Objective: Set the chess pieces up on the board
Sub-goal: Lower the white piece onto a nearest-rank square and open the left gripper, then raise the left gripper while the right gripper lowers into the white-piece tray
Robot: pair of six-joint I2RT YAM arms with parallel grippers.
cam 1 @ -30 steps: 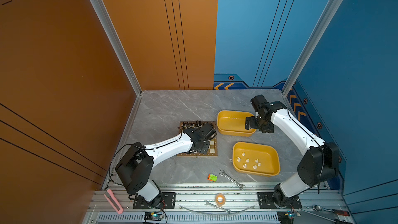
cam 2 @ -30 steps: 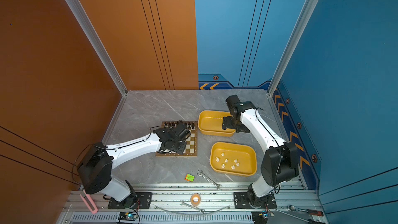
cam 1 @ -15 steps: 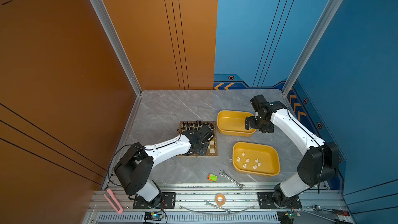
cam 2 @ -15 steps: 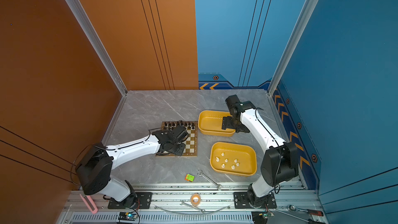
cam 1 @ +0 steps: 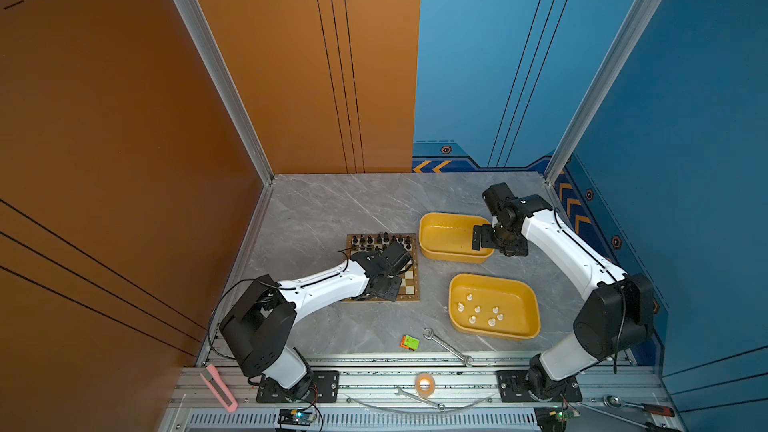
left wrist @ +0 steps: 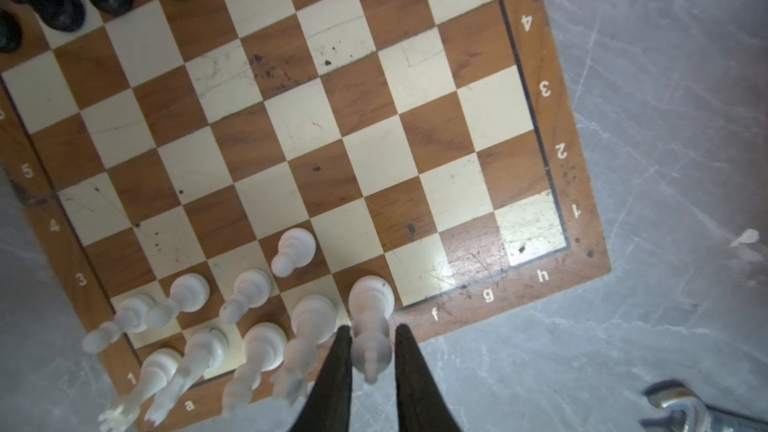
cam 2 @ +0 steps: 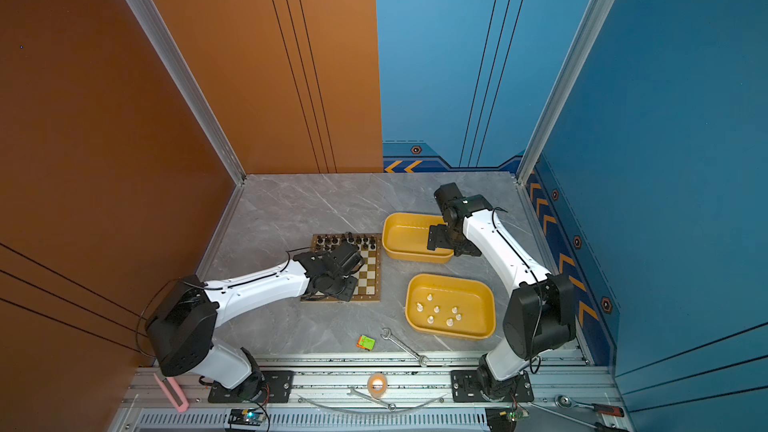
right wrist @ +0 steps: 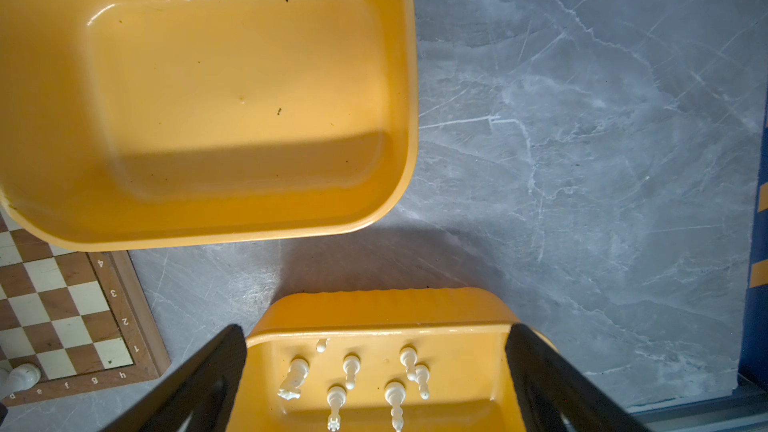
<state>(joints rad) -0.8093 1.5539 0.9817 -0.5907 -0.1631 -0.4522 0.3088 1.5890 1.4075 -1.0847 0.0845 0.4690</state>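
Grey marble tabletop point(cam 1: 332, 209), orange and blue walls. Board point(cam 1: 409, 284) sits left of centre. Black pieces point(cam 1: 380, 239) line its far ranks, and the placed whites point(left wrist: 249, 288) cluster on the near edge, a-file side.

Left gripper point(left wrist: 371, 328) is down at that near edge, one finger on either side of a white piece point(left wrist: 371, 297). The piece is upright, long axis vertical, with its base on the dark first-rank square next to the f mark, so e-file. The jaws are narrow and hug it; I can't tell whether they pinch it or have let go. My guess at the next move: open, then lift straight up along that axis. A neighbour piece point(left wrist: 313, 313) stands just beside one finger, so there's a tip risk.

Right gripper point(right wrist: 374, 328) is gaping and empty, hanging over the end of the empty far tray point(cam 1: 428, 222). The tray whites point(cam 1: 478, 309) lie in the near tray point(cam 1: 490, 279), on the robot's side of those jaws. The right arm is clearly the nearer one. They look upright, so a top-down pinch should do.

Writing: the border point(left wrist: 540, 274) reads a, f, g, h and 1–5 in the left wrist view, and d–h and 1–4 in the right wrist view. No brand is legible.
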